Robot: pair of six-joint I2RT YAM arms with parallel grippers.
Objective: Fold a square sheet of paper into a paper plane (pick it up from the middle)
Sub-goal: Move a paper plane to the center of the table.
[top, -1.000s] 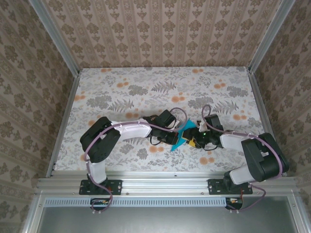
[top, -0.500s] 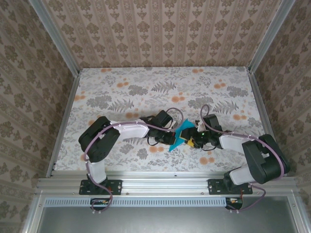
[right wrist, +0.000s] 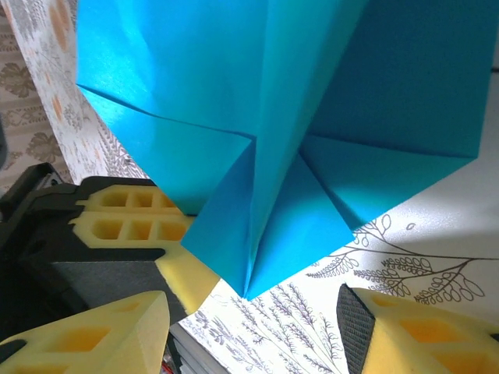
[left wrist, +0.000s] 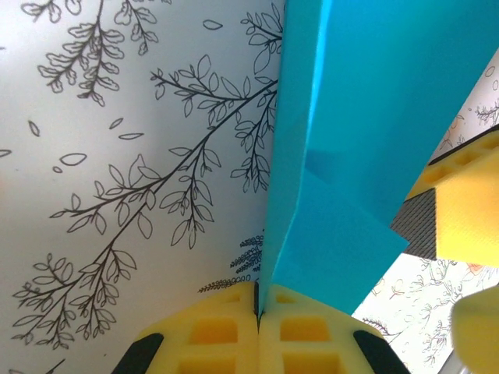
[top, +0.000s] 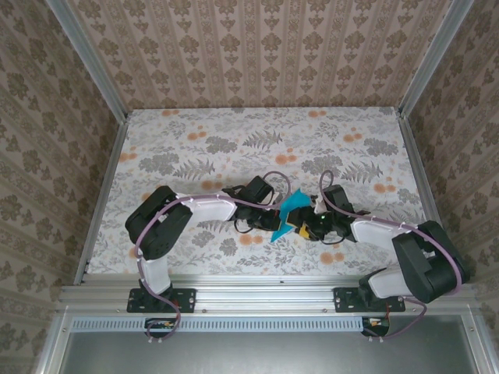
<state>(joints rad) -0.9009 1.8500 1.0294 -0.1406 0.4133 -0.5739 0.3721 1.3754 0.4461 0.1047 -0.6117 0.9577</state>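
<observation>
My left gripper (left wrist: 257, 315) has its yellow pads (left wrist: 210, 331) pressed together on the lower edge of the teal paper plane (left wrist: 366, 117), a half-folded sheet with creases that rises straight out of my pinch above the floral table (left wrist: 117, 156). To its right, my right gripper (right wrist: 253, 331) is spread wide, one finger on either side, with the plane's folded corner pointing down toward the gap between them and neither finger closed on it
</observation>
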